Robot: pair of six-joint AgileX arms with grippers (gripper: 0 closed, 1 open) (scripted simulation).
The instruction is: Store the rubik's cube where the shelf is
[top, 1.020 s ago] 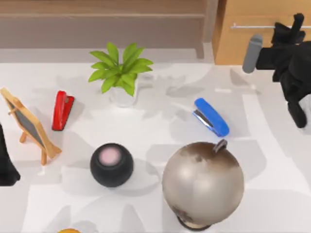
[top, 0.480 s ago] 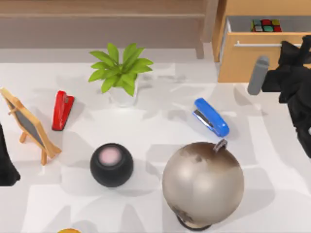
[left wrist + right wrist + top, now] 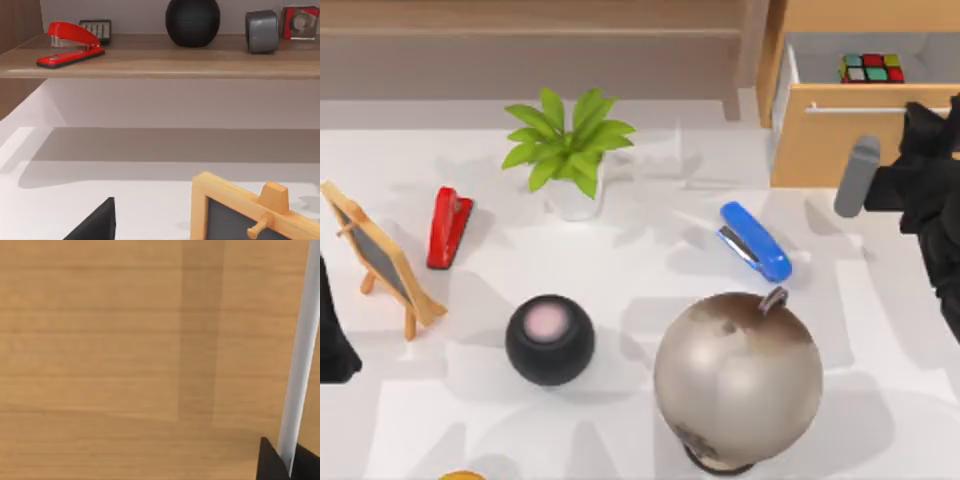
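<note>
Item: small rubik's cube (image 3: 871, 67) with black-edged coloured squares, lying inside the open drawer (image 3: 840, 100) of the light-wood cabinet at the far right of the white table (image 3: 650, 260). Destination: long low brown wooden shelf (image 3: 530, 50) along the far edge, left of the cabinet. My right tool (image 3: 280, 465) sits at the drawer front, its dark fingers (image 3: 267, 462) clamped on the pale metal bar handle (image 3: 300, 355), as the right wrist view shows. My left arm (image 3: 332, 340) is parked at the near left edge; I cannot tell its tool's state. Step in hand, as I judge it: opening the drawer to expose the cube. Next move calls for letting go of the handle, rising over the drawer front, descending onto the cube, then carrying it left to the shelf.
</note>
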